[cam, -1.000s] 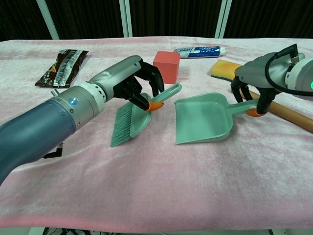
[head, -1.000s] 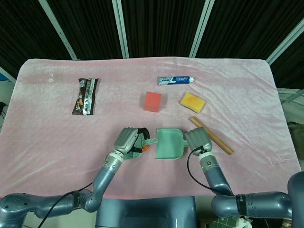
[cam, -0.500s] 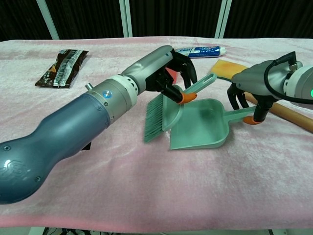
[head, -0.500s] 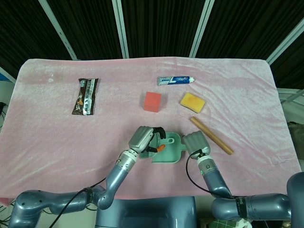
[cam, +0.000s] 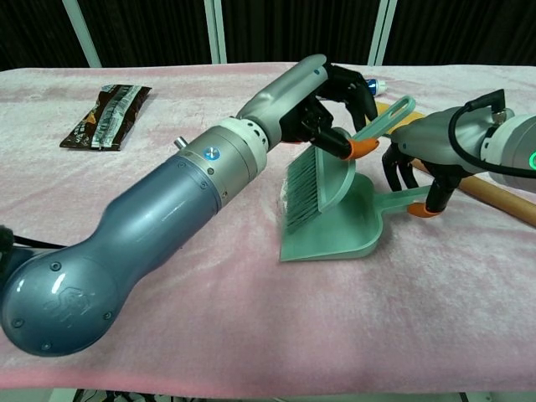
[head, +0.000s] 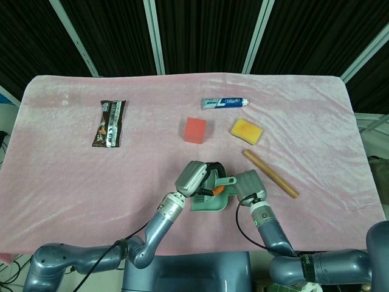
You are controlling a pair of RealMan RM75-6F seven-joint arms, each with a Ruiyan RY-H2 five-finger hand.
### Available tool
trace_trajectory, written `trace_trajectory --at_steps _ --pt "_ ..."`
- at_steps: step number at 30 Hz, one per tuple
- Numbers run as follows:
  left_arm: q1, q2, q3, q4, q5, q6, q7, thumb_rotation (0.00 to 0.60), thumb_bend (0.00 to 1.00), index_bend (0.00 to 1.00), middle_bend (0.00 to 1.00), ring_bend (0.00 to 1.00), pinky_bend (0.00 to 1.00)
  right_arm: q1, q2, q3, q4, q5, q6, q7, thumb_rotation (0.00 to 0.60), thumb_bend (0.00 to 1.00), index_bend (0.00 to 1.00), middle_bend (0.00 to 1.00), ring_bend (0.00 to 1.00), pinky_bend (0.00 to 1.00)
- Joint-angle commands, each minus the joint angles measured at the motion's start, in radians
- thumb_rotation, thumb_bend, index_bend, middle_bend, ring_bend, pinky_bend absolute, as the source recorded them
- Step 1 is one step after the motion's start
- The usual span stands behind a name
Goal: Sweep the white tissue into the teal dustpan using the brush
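My left hand (head: 197, 177) (cam: 322, 100) grips the teal brush (cam: 321, 180) by its handle. The bristles hang over the mouth of the teal dustpan (cam: 335, 239) (head: 209, 204), which lies on the pink cloth. To the right, my right hand (head: 249, 184) (cam: 431, 142) curls around the dustpan's handle (cam: 410, 199). A bit of white tissue shows at the bristles' left edge in the chest view. My left forearm and hand hide much of the pan's interior in the head view.
On the cloth lie a brown snack packet (head: 109, 123) at far left, a red cube (head: 195, 130), a toothpaste tube (head: 225, 103), a yellow sponge (head: 247, 131) and a wooden stick (head: 273, 174) just right of my right hand.
My left hand has carried the brush rightward from beside the dustpan to over its mouth. The dustpan and my right hand have shifted slightly nearer to me.
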Motion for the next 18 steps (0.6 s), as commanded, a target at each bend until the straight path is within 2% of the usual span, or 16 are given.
trace_trajectory --at_steps 1,9,14,18 --pt "0.004 0.014 -0.009 -0.008 0.011 0.017 -0.021 0.6 0.37 0.58 0.63 0.9 1.0 -0.002 -0.005 0.001 0.007 -0.012 0.002 0.007 0.6 0.6 0.66 0.66 0.71 0.76" --pt "0.018 0.093 -0.027 -0.036 -0.008 0.007 -0.016 0.6 0.37 0.58 0.63 0.9 1.0 0.006 -0.022 0.009 0.038 -0.015 -0.007 0.008 0.6 0.6 0.66 0.66 0.71 0.76" --pt "0.036 0.136 0.001 -0.029 -0.037 -0.033 0.004 0.6 0.37 0.58 0.63 0.9 1.0 0.008 -0.027 0.013 0.047 -0.012 -0.015 0.012 0.6 0.6 0.66 0.66 0.71 0.76" --pt "0.046 0.132 0.02 -0.007 -0.062 -0.052 0.009 0.6 0.37 0.58 0.63 0.9 1.0 0.008 -0.029 0.011 0.05 -0.011 -0.02 0.013 0.6 0.6 0.66 0.66 0.71 0.76"
